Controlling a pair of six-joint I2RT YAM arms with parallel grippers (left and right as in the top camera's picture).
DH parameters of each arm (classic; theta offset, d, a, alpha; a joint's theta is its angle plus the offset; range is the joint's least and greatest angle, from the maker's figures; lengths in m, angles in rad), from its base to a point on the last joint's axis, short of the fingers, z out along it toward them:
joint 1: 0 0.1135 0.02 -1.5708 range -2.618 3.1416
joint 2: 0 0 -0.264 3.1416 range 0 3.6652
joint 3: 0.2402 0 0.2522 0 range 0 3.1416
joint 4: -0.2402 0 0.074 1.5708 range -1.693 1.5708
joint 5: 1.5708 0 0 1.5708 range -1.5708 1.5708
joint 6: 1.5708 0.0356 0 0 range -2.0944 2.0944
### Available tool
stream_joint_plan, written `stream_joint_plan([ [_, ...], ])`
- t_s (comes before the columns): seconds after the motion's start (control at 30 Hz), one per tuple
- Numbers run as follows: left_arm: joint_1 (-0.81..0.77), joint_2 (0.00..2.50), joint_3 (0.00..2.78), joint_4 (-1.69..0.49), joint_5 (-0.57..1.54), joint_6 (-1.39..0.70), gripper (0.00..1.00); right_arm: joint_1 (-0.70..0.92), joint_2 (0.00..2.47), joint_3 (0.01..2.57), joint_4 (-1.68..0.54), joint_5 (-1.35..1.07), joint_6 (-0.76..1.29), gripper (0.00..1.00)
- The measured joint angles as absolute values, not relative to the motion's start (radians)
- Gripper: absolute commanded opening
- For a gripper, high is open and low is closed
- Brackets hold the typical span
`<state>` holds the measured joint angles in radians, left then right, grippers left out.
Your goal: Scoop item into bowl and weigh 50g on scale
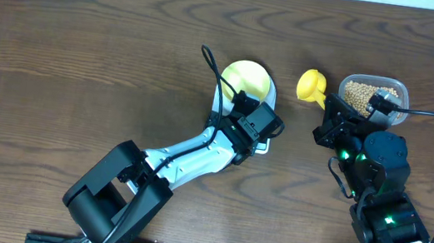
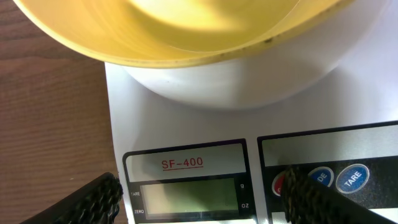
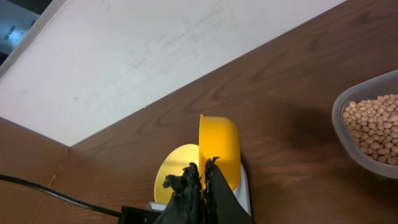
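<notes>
The pale yellow-green bowl [image 1: 248, 79] stands on the white scale [image 2: 186, 118], and no beans show in it. The scale's grey display [image 2: 189, 198] is blank. My left gripper [image 2: 205, 206] hangs open just over the display end, one finger [image 2: 317, 199] above the round buttons. My right gripper [image 3: 203, 171] is shut on the handle of the bright yellow scoop [image 3: 219, 149], held between the bowl and the tub. In the overhead view the scoop [image 1: 312, 85] sits right of the bowl. The tan beans [image 3: 376, 124] fill a clear tub [image 1: 374, 98] at the far right.
The dark wooden table [image 1: 83, 53] stretches to the left of the scale. A white wall runs along the table's far edge [image 3: 124, 68]. A black cable [image 1: 212, 66] loops over the bowl's left rim from the left arm.
</notes>
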<state>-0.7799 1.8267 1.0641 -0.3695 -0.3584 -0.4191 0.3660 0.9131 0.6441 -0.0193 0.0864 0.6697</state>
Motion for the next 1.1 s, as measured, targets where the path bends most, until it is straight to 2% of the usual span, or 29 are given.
stream_joint_plan([
  [1.1, -0.78, 1.837, 1.064, -0.351, -0.369, -0.422, 0.84, 0.366, 0.913, 0.644, -0.019, 0.086, 0.67, 0.01],
])
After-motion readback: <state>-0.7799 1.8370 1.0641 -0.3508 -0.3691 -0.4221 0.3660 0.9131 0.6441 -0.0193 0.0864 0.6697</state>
